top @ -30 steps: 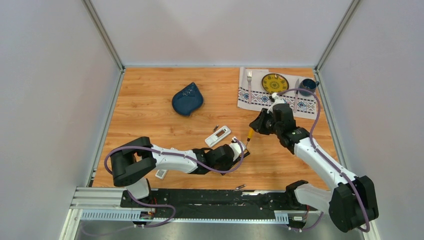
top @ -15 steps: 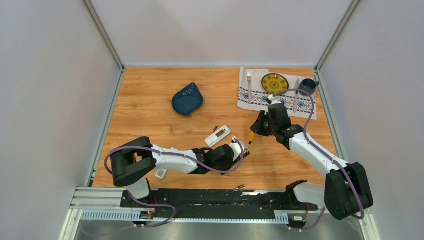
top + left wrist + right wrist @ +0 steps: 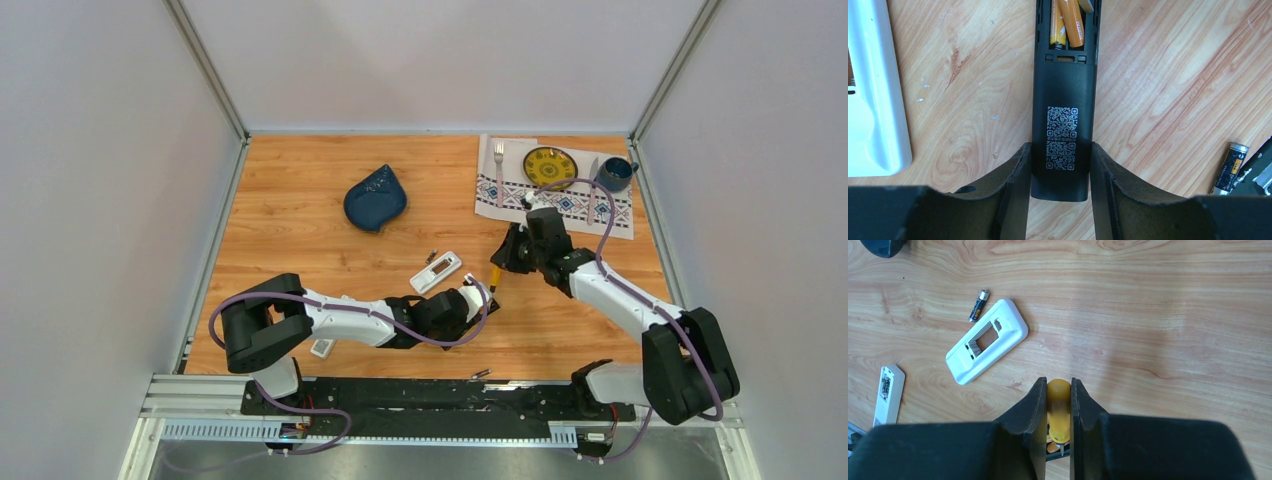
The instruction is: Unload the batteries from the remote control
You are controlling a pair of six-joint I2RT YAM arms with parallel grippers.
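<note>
A black remote control (image 3: 1063, 125) lies back-up on the wood, and my left gripper (image 3: 1059, 150) is shut on its near end, a finger pressed to each side. Its compartment is uncovered, with two orange-gold batteries (image 3: 1068, 25) inside. My right gripper (image 3: 1058, 385) is shut on an orange-handled screwdriver (image 3: 1058, 410), pointing down, with its metal tip just over that compartment. In the top view the right gripper (image 3: 505, 255) hangs just beyond the left gripper (image 3: 478, 298). A loose dark battery (image 3: 1230, 160) lies right of the remote.
A white remote (image 3: 987, 341) with an uncovered, hollow compartment lies left of the screwdriver, a dark battery (image 3: 978, 305) beside it. Another white remote (image 3: 888, 395) lies nearer the left arm. A blue leaf-shaped dish (image 3: 375, 197) and a placemat (image 3: 510, 195) with plate, fork and cup sit farther back.
The right gripper has come down toward the black remote, carrying the screwdriver with it. The left arm and the remote have stayed still.
</note>
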